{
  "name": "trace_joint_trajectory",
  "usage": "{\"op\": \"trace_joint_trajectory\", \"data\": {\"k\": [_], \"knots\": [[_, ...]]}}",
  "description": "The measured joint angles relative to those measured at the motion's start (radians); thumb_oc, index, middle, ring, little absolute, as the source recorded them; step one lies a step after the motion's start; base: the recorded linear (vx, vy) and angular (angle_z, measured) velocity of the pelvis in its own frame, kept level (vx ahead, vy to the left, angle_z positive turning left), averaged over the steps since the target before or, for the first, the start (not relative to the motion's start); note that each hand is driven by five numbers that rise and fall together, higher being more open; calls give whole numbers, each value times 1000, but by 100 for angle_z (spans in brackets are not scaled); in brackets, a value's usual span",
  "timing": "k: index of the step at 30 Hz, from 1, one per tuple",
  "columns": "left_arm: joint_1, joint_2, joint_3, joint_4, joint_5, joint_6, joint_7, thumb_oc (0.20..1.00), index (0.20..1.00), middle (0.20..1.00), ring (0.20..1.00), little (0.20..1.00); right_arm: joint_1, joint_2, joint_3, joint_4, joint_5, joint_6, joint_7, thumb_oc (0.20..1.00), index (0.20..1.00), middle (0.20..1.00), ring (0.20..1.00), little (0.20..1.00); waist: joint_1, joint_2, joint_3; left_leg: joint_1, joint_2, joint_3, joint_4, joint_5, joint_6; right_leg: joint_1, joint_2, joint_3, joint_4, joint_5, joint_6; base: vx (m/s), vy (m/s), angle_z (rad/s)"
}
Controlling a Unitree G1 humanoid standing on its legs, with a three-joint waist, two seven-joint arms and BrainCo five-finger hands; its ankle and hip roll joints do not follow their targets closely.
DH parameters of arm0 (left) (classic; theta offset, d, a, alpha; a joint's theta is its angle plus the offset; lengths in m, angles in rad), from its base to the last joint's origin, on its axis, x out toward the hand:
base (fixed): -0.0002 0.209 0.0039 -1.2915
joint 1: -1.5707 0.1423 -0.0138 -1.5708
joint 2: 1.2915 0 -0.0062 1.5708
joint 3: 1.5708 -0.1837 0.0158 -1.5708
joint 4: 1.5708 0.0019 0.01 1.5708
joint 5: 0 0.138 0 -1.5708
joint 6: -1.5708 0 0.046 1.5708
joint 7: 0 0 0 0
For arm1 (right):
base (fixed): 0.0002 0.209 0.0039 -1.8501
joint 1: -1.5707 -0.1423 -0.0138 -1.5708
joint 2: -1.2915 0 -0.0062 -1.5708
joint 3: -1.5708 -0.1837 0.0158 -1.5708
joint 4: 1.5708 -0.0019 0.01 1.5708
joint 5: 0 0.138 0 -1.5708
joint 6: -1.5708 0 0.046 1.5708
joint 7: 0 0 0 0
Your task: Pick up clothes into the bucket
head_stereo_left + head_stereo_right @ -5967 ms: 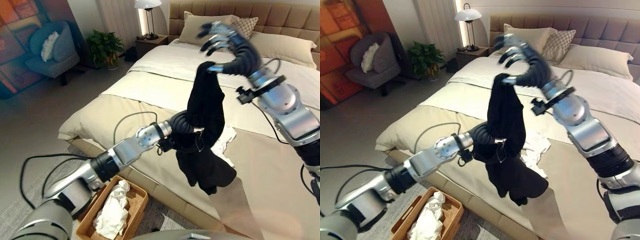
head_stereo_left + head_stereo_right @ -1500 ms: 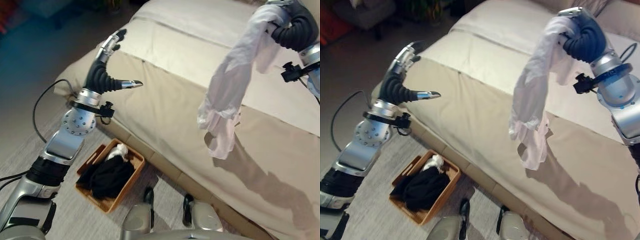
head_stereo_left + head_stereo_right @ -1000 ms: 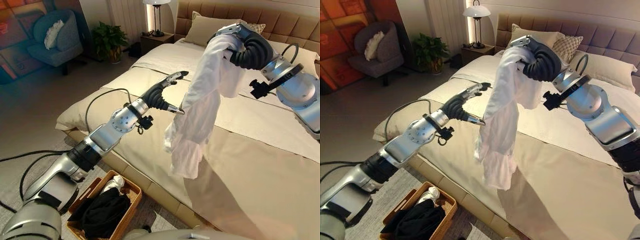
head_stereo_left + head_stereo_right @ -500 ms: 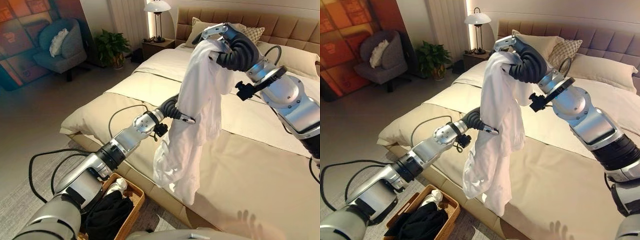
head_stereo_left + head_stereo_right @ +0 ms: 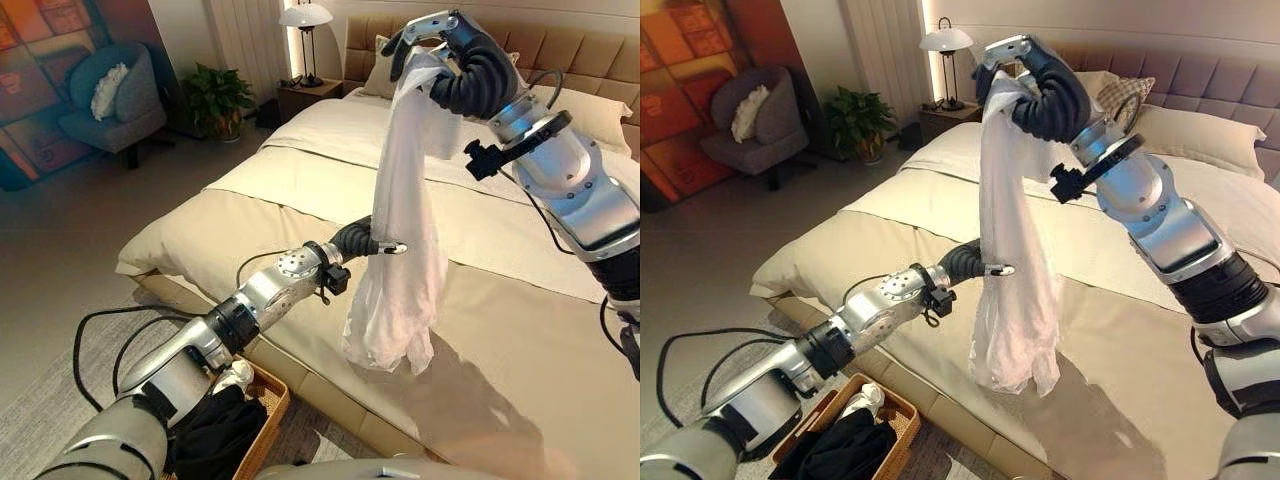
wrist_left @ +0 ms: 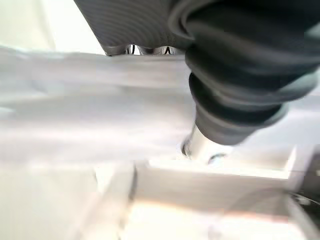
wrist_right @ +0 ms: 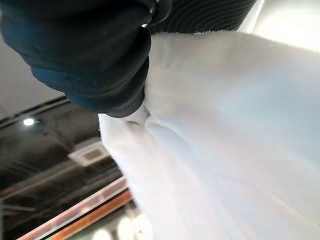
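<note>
White cloth hangs in a long drape over the bed [image 5: 300,190]: a white garment [image 5: 405,270] is held high by the right hand [image 5: 455,45], raised above the bed near the headboard end, with the fabric looped over it. In the right wrist view the cloth is bunched against the dark cover, but I cannot tell whether the fingers are curled round it or only carrying it. The left hand [image 5: 365,241] reaches in from the near edge of the bed and meets the garment about halfway down, its thumb tip lying across the cloth; whether it pinches the fabric or merely touches it, I cannot tell. The garment's lower end hangs free above the beige cover. On the floor by the near edge of the bed stands a wicker basket [image 5: 902,412] holding black clothing [image 5: 840,445] and a white piece [image 5: 862,399].
</note>
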Motion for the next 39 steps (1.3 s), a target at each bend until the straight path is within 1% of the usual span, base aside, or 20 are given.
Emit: {"op": "trace_joint_trajectory", "data": {"k": [4, 8, 10, 13, 16, 17, 18, 19, 20, 21, 24, 25, 26, 29, 31, 32, 34, 36, 38, 39], "knots": [[43, 48, 19, -42, -85, 1, -7, 200, 200, 200, 200, 200, 1, 0, 0, 51, -11, 0, -13, 200, 200, 200, 200, 200, -2, 0, -1, 0, 1, 3, -1, 0, 0, -4, 0, 4, 3, 0, 0, 13, 18, -4], [141, 45, 117, -74, -149, -5, -3, 200, 200, 200, 200, 200, 18, 1, -7, 80, -19, 1, -32, 200, 200, 200, 200, 200, 1, 0, -1, -1, 1, 3, -1, -1, 1, -6, 0, 4, 3, 0, 0, 0, 0, 0], [179, 47, 163, -75, -173, -24, 7, 200, 200, 200, 200, 200, 65, 3, -44, 79, -23, 1, -43, 200, 200, 200, 200, 200, 8, -1, -1, -3, 1, 2, -1, -3, 5, -7, 0, 4, 3, 0, 0, 0, 0, 0], [232, 54, 233, -88, -173, -44, 25, 200, 200, 200, 200, 200, 131, 7, -87, 88, -30, 1, -49, 200, 200, 200, 200, 200, 17, -1, -1, -8, 0, 4, -1, -6, 11, -13, 0, 6, 4, 0, 0, 0, 0, 0], [250, 74, 285, -115, -171, -68, 51, 200, 200, 200, 200, 200, 159, 8, -91, 93, -30, 2, -65, 200, 200, 200, 200, 200, 26, -1, -1, -23, -2, 5, 1, -5, 13, -28, 0, 11, 15, 0, 0, 0, 0, 0], [250, 79, 293, -115, -167, -73, 57, 200, 200, 200, 200, 200, 162, 10, -91, 94, -30, 3, -65, 253, 253, 253, 253, 253, 28, -1, -1, -23, -3, 5, 1, -5, 14, -29, 1, 11, 16, 0, 0, 0, 0, 0], [254, 93, 308, -117, -161, -84, 68, 200, 200, 200, 200, 200, 167, 13, -94, 94, -30, 3, -68, 507, 507, 507, 507, 507, 29, -2, -1, -23, -5, 5, 1, -4, 14, -28, -1, 11, 17, 0, 1, 0, 0, 0], [266, 118, 331, -134, -137, -92, 80, 200, 200, 200, 200, 200, 172, 19, -108, 96, -30, 3, -70, 1000, 1000, 1000, 1000, 1000, 28, -2, -1, -24, -5, 5, 1, -4, 14, -30, -1, 12, 16, 0, 1, 0, 0, 0], [270, 131, 339, -141, -119, -100, 86, 200, 200, 200, 200, 200, 178, 22, -120, 97, -31, 3, -73, 1000, 1000, 1000, 1000, 1000, 29, -3, -1, -25, -6, 6, 1, -4, 14, -31, -1, 12, 16, 0, 1, 0, 0, 0], [273, 168, 365, -153, -60, -111, 94, 200, 200, 200, 200, 200, 207, 26, -160, 100, -31, 2, -79, 1000, 1000, 1000, 1000, 1000, 33, -4, 0, -28, -6, 5, 1, -4, 14, -33, -1, 12, 16, -1, 2, 0, 0, 0], [276, 218, 426, -161, 61, -144, 126, 200, 200, 200, 200, 200, 262, 25, -203, 105, -31, 4, -85, 1000, 1000, 1000, 1000, 1000, 45, -4, 0, -35, -6, 6, 2, -4, 14, -40, -4, 13, 17, -1, 2, 0, 0, 0], [281, 247, 451, -172, 118, -156, 145, 200, 200, 200, 200, 200, 295, 25, -226, 110, -31, 5, -85, 1000, 1000, 1000, 1000, 1000, 54, -5, 1, -36, -6, 7, 2, -4, 14, -41, -5, 13, 17, -1, 2, 0, 0, 0], [306, 277, 505, -194, 209, -169, 164, 200, 200, 200, 200, 200, 330, 27, -252, 117, -35, 6, -85, 1000, 1000, 1000, 1000, 1000, 55, -6, 2, -36, -7, 5, 1, -5, 14, -40, -5, 12, 17, -3, 4, 0, 0, 0], [346, 297, 607, -196, 346, -212, 233, 200, 200, 200, 200, 200, 386, 28, -311, 150, -39, 13, -88, 1000, 1000, 1000, 1000, 1000, 63, -8, 4, -39, -9, 1, 1, -5, 14, -40, -6, 7, 17, -5, 7, -10, 9, 5], [396, 301, 727, -218, 476, -230, 306, 200, 200, 200, 200, 200, 446, 39, -389, 174, -40, 21, -100, 1000, 1000, 1000, 1000, 1000, 72, -14, 19, -41, -10, 0, 1, -5, 15, -43, -9, 5, 15, -7, 9, 0, 0, 0], [411, 302, 754, -230, 511, -237, 329, 200, 200, 200, 200, 200, 464, 44, -408, 178, -41, 21, -105, 1000, 1000, 1000, 1000, 1000, 76, -15, 25, -43, -11, 0, 2, -5, 15, -44, -10, 5, 16, -8, 10, -34, 21, 3], [466, 305, 865, -269, 620, -274, 407, 200, 200, 200, 200, 200, 521, 73, -462, 218, -48, 23, -117, 1000, 1000, 1000, 1000, 1000, 81, -23, 37, -64, -12, -2, 10, -5, 15, -60, -11, 1, 22, -7, 10, -26, 12, 7], [471, 313, 902, -271, 662, -284, 446, 200, 200, 200, 200, 200, 539, 81, -462, 251, -48, 33, -118, 1000, 1000, 1000, 1000, 1000, 85, -22, 46, -78, -17, -5, 19, -5, 15, -68, -14, -6, 31, -7, 10, -22, 15, 10], [484, 320, 950, -288, 703, -299, 487, 200, 200, 200, 200, 200, 546, 115, -476, 280, -49, 35, -126, 1000, 1000, 1000, 1000, 1000, 83, -24, 57, -88, -20, -6, 26, -5, 15, -76, -21, -9, 34, -8, 11, -28, 25, 7], [487, 333, 955, -298, 704, -303, 499, 200, 200, 200, 200, 200, 553, 130, -481, 295, -49, 33, -126, 1000, 1000, 1000, 1000, 1000, 90, -25, 66, -89, -23, -8, 29, -5, 15, -74, -22, -11, 35, -8, 11, -21, 30, 3]]}}
